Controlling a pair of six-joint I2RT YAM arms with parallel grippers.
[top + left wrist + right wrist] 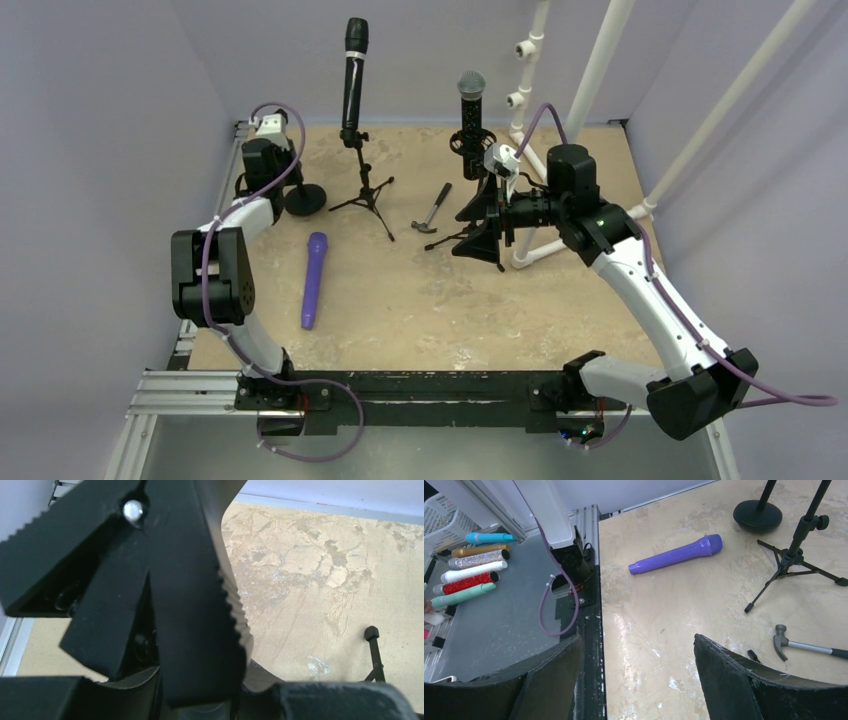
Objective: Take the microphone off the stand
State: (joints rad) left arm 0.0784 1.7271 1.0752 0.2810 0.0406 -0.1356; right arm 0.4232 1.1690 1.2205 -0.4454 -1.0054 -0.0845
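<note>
Microphone upright in stand, purple one flat

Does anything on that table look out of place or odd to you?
A small hammer lies on the table, the only tool among microphone gear. A purple microphone lies flat there too, while a black microphone and a grey-headed microphone stand upright. Nothing looks spilled or broken.

No text, brand, label or number can be read anywhere: not on the black microphone, its tripod stand, or the table.
</note>
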